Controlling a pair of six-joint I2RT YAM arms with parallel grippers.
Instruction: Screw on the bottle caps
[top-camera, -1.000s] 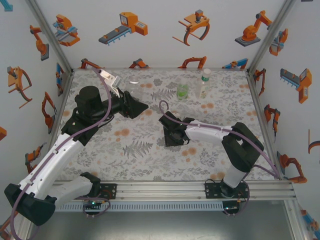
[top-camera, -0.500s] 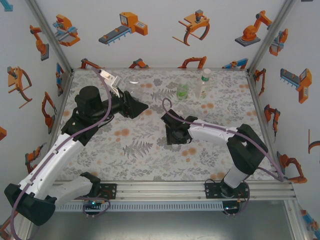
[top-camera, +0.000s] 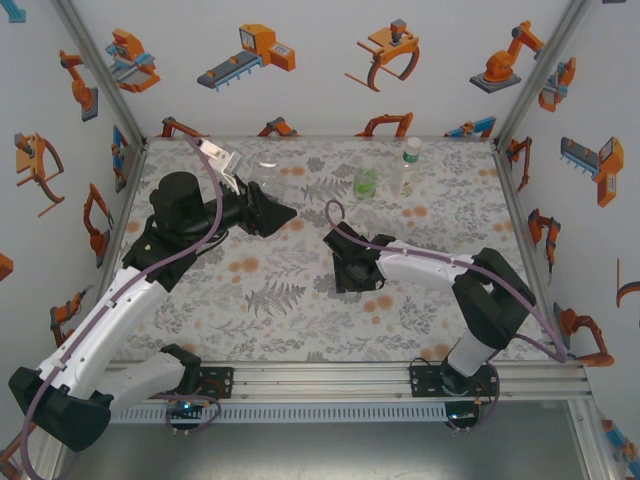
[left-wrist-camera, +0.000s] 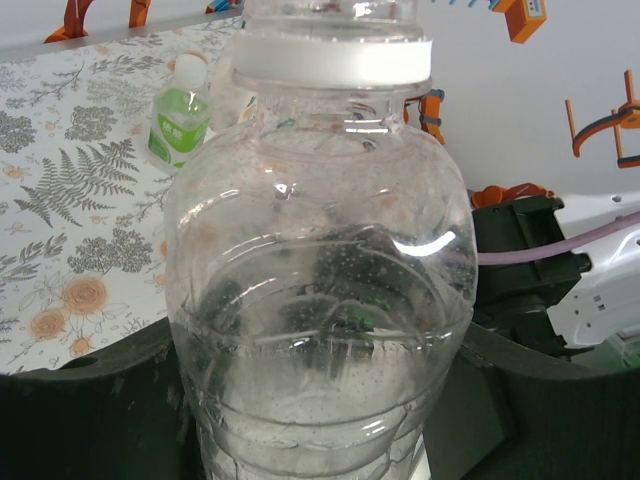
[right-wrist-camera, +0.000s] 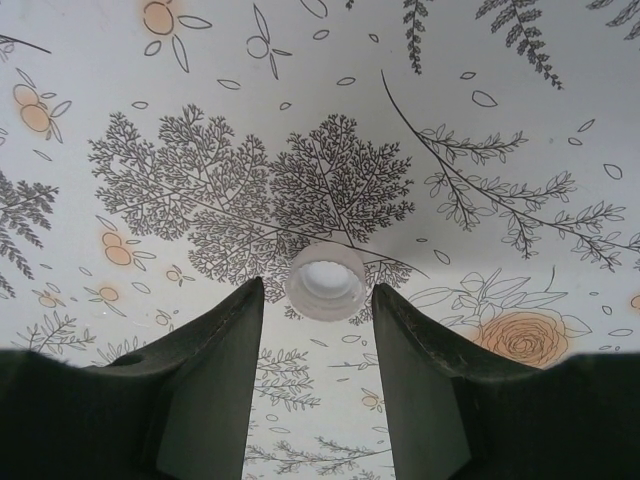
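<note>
Left gripper (top-camera: 278, 213) is clenched on a clear bottle (left-wrist-camera: 320, 300), held left of centre. Right gripper (right-wrist-camera: 317, 300) is released, its fingers straddling 1 clear cap (right-wrist-camera: 326, 280) lying on the counter (right-wrist-camera: 200, 120).

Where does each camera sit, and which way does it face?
Top external: above and behind, facing down at the table; both arms show.
Left wrist: on the left gripper, facing its held clear bottle.
Right wrist: on the right gripper, facing down at a cap between open fingers.
Top and left wrist share the green bottle.
</note>
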